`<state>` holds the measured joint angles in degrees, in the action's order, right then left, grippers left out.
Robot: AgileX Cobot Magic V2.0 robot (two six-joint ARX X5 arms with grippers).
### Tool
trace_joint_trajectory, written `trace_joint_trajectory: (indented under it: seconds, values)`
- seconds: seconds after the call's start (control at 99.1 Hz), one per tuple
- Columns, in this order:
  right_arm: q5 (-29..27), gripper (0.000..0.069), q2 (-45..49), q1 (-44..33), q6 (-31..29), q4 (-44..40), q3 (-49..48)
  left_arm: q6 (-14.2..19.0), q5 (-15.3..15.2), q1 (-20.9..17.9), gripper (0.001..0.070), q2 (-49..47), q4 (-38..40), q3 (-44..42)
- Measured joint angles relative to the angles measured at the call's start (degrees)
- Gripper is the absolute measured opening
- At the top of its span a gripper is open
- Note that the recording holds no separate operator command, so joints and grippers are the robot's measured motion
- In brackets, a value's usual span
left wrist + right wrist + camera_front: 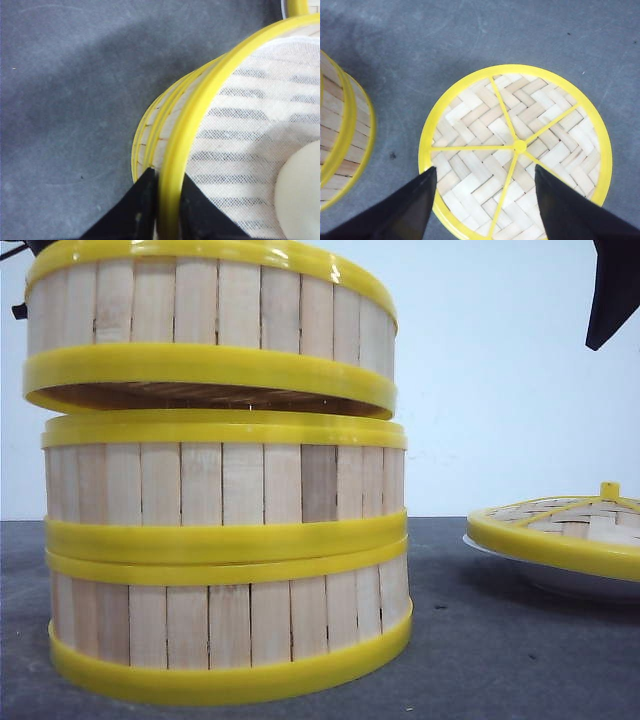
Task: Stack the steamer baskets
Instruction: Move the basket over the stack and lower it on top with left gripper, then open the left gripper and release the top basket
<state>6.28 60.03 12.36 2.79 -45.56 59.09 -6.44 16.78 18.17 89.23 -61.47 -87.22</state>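
Dark grey table (500, 660), top steamer basket (210, 330) rim between left jaws

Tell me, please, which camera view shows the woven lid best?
The right wrist view: it looks straight down on the lid, showing the weave, spokes and knob. The front view catches only its edge at the right. The left wrist view shows almost nothing of it.

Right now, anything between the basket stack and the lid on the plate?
No. Front view shows bare dark tabletop between the stacked baskets and the lid; the right wrist view shows the same.
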Motion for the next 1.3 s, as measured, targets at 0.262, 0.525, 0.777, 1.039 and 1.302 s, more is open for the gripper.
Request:
trace_joint_trajectory:
  seconds: [0.262,0.525,0.777,1.039,1.302]
  values:
    - [0.0,0.0383,0.0,0.0,0.0,0.02,0.0,0.0,-0.02,0.35,0.0028,0.72,1.49,0.0]
    - [-0.02,0.0383,0.0,0.0,0.0,0.0,0.0,-0.07,-0.02,1.09,0.0028,0.72,2.16,0.0]
    - [0.0,0.0383,0.0,0.0,0.0,0.0,0.0,-0.11,-0.02,1.14,0.0028,0.72,2.36,0.0]
    - [0.0,0.0383,0.0,0.0,0.0,0.02,0.0,-0.2,-0.02,1.14,0.0028,1.03,2.34,0.0]
    - [-0.02,0.0383,0.0,0.0,0.0,0.0,0.0,-0.2,-0.04,1.14,0.0029,2.01,2.32,0.0]
